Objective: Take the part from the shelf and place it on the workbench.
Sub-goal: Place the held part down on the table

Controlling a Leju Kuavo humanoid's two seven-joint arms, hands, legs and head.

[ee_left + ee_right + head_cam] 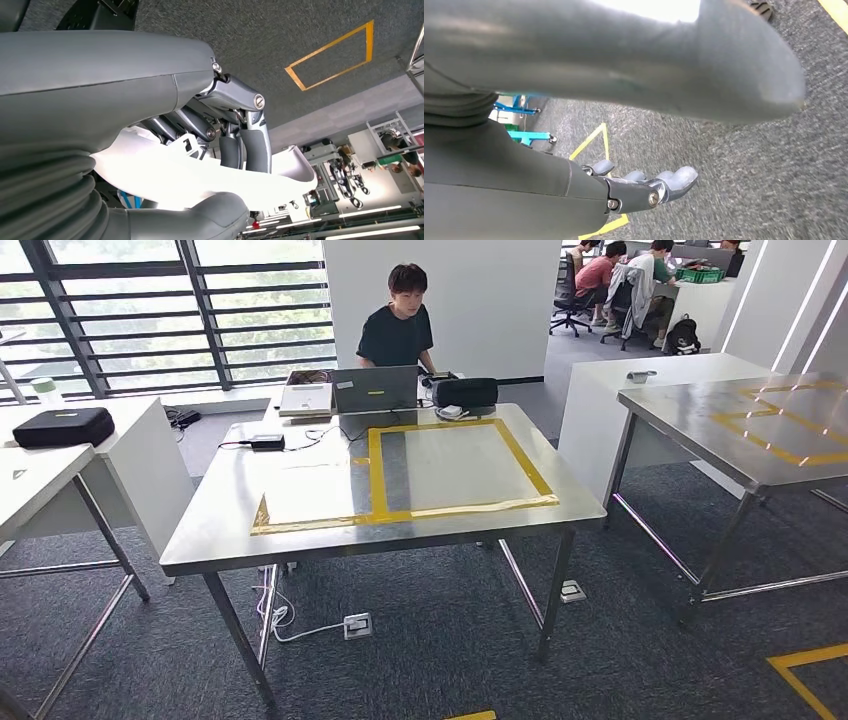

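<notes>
In the left wrist view my left hand [220, 150] grips a white, curved plastic part [200, 180]; its dark fingers [250, 145] wrap over the part's top and the thick thumb closes beneath it. My right hand [644, 187] hangs over grey carpet, fingers apart and straight, holding nothing. The steel workbench [300, 530] stands straight ahead in the head view, with a yellow tape rectangle [455, 468] marked on its top.
A person [398, 330] sits behind the workbench at a laptop [375, 390], beside a black bag [465, 392] and a white box [306, 398]. A second steel table [740, 425] stands at right, white desks at left. Cables and a socket [357, 625] lie under the bench.
</notes>
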